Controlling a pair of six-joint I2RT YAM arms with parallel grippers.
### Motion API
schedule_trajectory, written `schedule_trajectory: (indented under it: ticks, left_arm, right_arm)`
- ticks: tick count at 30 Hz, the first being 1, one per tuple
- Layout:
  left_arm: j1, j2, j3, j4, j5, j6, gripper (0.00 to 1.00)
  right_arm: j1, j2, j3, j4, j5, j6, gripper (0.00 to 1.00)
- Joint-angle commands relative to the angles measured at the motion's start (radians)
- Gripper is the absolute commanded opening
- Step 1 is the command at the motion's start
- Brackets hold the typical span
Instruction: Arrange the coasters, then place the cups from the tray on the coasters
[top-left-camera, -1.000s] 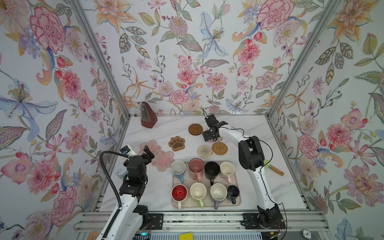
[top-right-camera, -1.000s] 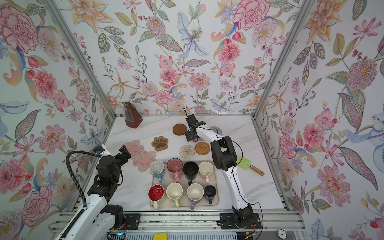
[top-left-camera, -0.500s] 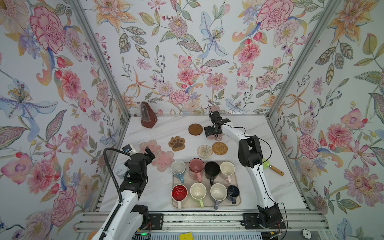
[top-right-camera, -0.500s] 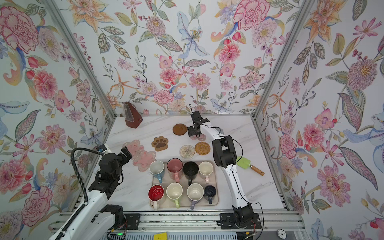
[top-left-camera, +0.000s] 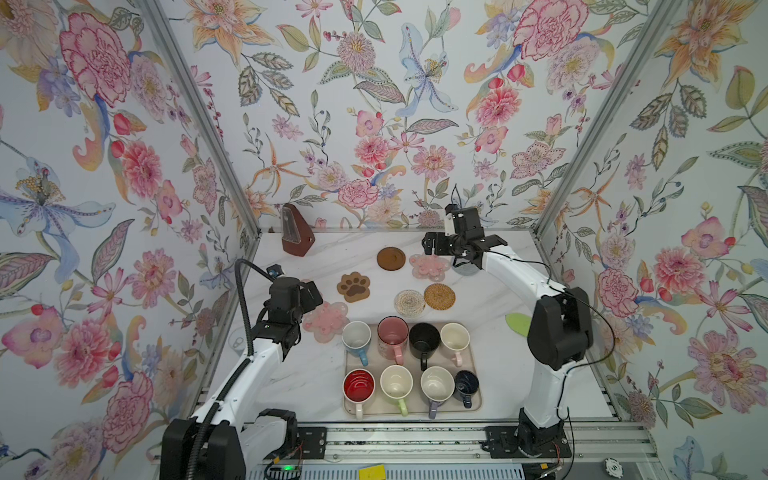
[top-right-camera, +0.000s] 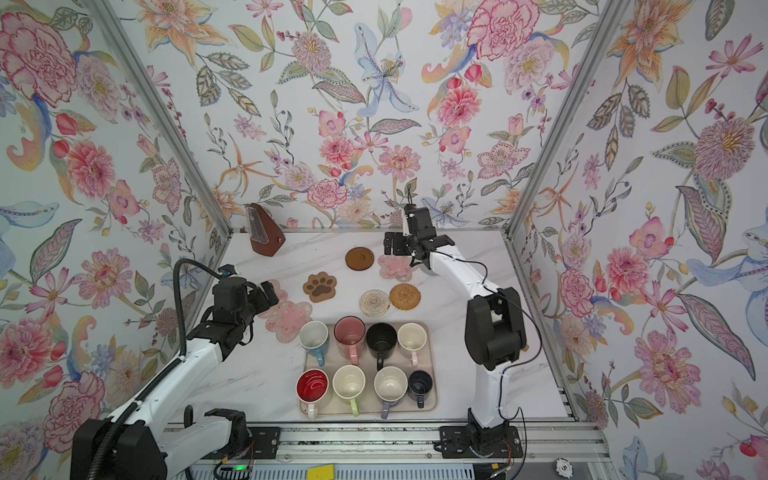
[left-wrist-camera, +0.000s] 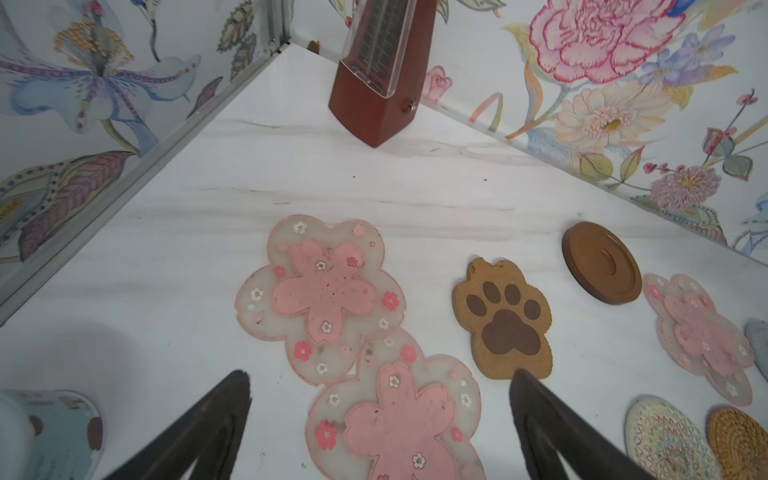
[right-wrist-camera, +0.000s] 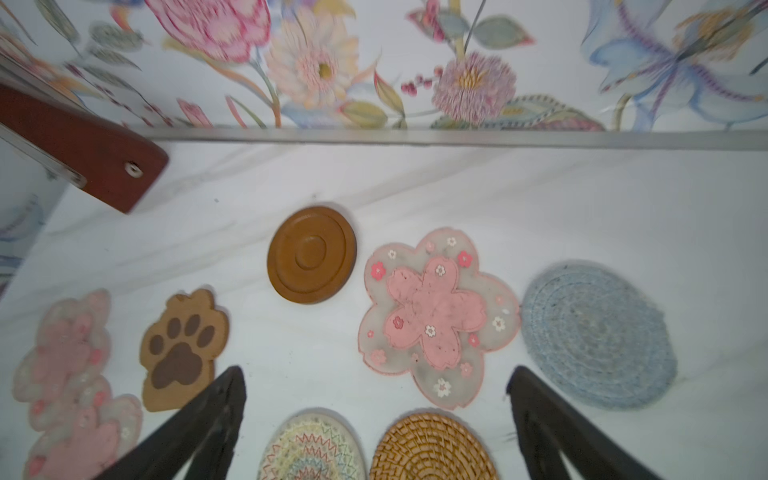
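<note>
Both pairs of fingers are spread wide and hold nothing. Nearest, at the lower middle of both top views, the tray (top-left-camera: 476, 406) carries all eight cups (top-left-camera: 392, 338), which wait, I'd guess, until every coaster lies free. Just beyond, to the left, the left fingers (left-wrist-camera: 203, 424) hang over two pink flowers (left-wrist-camera: 328, 286) overlapping at a petal. A lapped mat gives no flat seat, so they likely need parting. Past those lie the paw (top-left-camera: 354, 286), two woven rounds (top-left-camera: 409, 302) side by side, and the disc (top-left-camera: 391, 258). Farthest, the right fingers (right-wrist-camera: 203, 424) hover over a third flower (right-wrist-camera: 432, 316), tight beside the grey-blue mat (right-wrist-camera: 594, 336).
</note>
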Motion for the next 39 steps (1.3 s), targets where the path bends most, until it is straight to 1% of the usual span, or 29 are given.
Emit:
schedule_trajectory:
  ticks: [1, 4, 8, 11, 15, 20, 26, 34, 39]
  left_arm:
    - [-0.045, 0.101, 0.102, -0.060, 0.058, 0.041, 0.99]
    - [-0.100, 0.223, 0.206, -0.118, 0.037, 0.059, 0.99]
    - [-0.156, 0.393, 0.350, -0.220, -0.005, 0.051, 0.99]
    - [-0.181, 0.502, 0.419, -0.259, 0.011, 0.034, 0.99]
    - [-0.227, 0.577, 0.477, -0.281, 0.016, 0.023, 0.99]
    - [-0.261, 0.632, 0.500, -0.306, 0.002, -0.006, 0.98]
    - [-0.269, 0.653, 0.489, -0.284, 0.036, -0.029, 0.98]
    - [-0.275, 0.706, 0.514, -0.295, 0.024, -0.033, 0.98]
    - [-0.275, 0.744, 0.533, -0.292, 0.029, -0.036, 0.95]
  right_arm:
    - [-0.053, -0.147, -0.232, 0.177, -0.024, 0.092, 0.99]
    - [-0.088, -0.254, -0.389, 0.182, -0.003, 0.105, 0.99]
    - [-0.139, -0.344, -0.521, 0.182, -0.001, 0.126, 0.99]
    - [-0.168, -0.379, -0.565, 0.182, -0.007, 0.135, 0.99]
    - [-0.189, -0.391, -0.586, 0.182, -0.008, 0.135, 0.99]
    - [-0.205, -0.388, -0.590, 0.182, -0.021, 0.138, 0.99]
    - [-0.214, -0.387, -0.596, 0.182, -0.025, 0.141, 0.99]
    - [-0.218, -0.397, -0.612, 0.185, -0.028, 0.145, 0.99]
    - [-0.225, -0.412, -0.619, 0.184, -0.027, 0.144, 0.99]
